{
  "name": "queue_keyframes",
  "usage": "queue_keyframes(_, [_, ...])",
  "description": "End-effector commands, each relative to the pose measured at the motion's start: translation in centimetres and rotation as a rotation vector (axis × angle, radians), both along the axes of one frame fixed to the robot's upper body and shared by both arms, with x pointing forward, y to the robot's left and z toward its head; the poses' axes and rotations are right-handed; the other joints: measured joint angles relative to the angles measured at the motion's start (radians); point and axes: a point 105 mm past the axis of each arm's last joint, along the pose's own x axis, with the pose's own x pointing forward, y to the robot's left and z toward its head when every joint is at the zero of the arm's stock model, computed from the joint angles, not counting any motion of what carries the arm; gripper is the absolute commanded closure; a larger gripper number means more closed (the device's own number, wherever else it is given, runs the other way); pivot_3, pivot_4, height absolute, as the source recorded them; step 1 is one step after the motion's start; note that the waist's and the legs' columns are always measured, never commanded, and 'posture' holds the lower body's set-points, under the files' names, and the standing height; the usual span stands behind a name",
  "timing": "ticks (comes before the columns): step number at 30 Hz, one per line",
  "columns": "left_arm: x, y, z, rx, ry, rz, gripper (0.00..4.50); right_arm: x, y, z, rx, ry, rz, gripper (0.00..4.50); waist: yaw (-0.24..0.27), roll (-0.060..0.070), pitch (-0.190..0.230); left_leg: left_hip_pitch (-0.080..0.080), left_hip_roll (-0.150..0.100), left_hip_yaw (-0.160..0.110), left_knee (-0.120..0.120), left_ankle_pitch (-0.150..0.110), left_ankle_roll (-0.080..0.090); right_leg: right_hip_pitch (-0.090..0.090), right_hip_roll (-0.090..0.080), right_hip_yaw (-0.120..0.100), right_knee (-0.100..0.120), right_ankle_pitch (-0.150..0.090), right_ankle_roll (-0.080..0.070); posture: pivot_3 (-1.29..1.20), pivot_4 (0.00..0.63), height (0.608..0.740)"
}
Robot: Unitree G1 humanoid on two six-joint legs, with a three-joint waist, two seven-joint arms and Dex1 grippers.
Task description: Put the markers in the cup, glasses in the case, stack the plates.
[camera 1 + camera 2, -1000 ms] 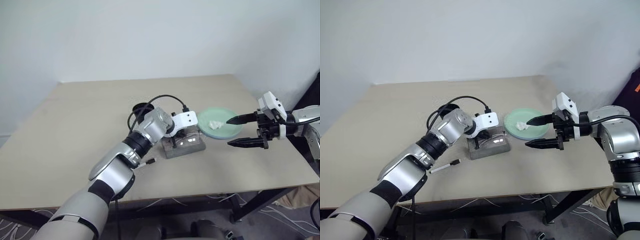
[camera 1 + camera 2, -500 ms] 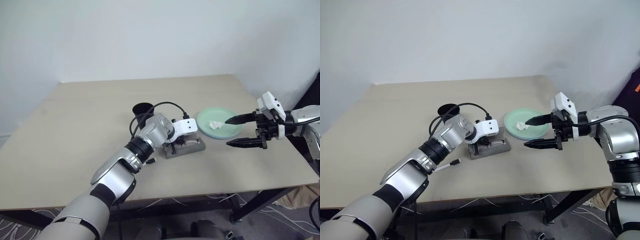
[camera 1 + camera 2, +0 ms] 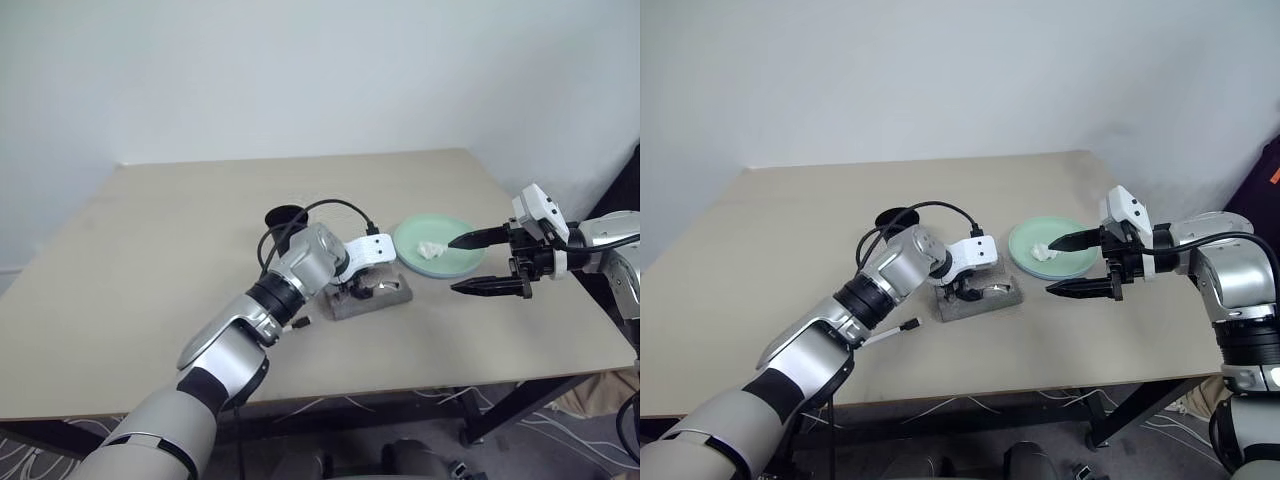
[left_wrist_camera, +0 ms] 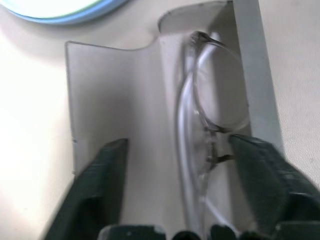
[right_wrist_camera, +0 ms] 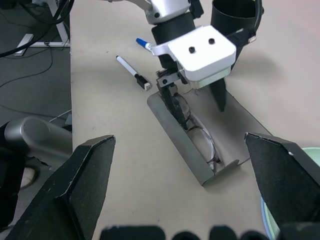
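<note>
Glasses (image 4: 200,130), one pair, lie in the one case (image 5: 200,145) between the parted fingers of the left gripper (image 4: 175,165); two markers (image 5: 132,72) lie left of it, one cup (image 5: 235,12) beside; right gripper (image 3: 1072,266) gapes empty

The robot's left arm stretches forward and inward over the middle of the desk (image 3: 150,250), its wrist bent so the left claw (image 3: 962,295) points steeply down with its two black fingers spread apart. The right arm reaches in from the desk's right edge, elbow out, holding the right claw (image 3: 478,263) above the surface, aimed toward the left arm, fingers (image 3: 470,240) wide apart.
</note>
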Motion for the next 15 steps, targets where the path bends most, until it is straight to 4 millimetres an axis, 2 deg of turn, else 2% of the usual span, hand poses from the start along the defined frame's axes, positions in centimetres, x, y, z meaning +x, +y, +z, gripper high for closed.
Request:
queue_keyframes(1, [1.1,-0.9,5.6,-0.119,-0.097,-0.004,0.55,0.3,0.1,1.5,0.012,-0.060,0.009,0.00,0.000,0.000,0.000,0.000,0.000,0.000,0.000,0.000,0.000,0.000,0.000,0.000,0.000,0.000,0.000,0.00,0.000,0.732])
queue_keyframes(5, [2.5,-0.3,8.5,-0.179,-0.156,0.047,0.55,0.5,0.0,1.6,0.011,-0.063,0.006,0.00,0.000,0.000,0.000,0.000,0.000,0.000,0.001,0.000,0.000,0.000,0.000,0.000,0.000,0.000,0.000,0.00,0.000,0.732])
queue_keyframes(7, [3.4,0.2,9.2,-0.191,-0.190,0.086,0.55,0.6,0.1,1.5,0.012,-0.064,0.007,0.00,0.000,0.000,0.000,0.001,0.000,0.000,0.000,0.000,0.000,0.001,0.000,0.000,0.000,0.000,0.000,0.00,0.000,0.732])
queue_keyframes(10, [4.9,1.1,9.2,-0.188,-0.241,0.154,0.55,0.8,0.2,1.6,0.015,-0.067,0.009,0.00,-0.001,0.000,0.000,0.001,0.000,0.000,0.000,0.000,0.000,0.001,0.000,0.000,0.000,0.000,0.000,0.00,0.000,0.732])
queue_keyframes(15, [5.9,1.5,7.5,-0.168,-0.271,0.204,2.22,0.7,0.4,1.6,0.020,-0.068,0.015,0.00,0.000,0.000,0.000,0.001,0.000,0.000,0.000,0.000,0.000,0.000,0.001,0.000,0.001,0.000,0.000,0.00,0.000,0.732])
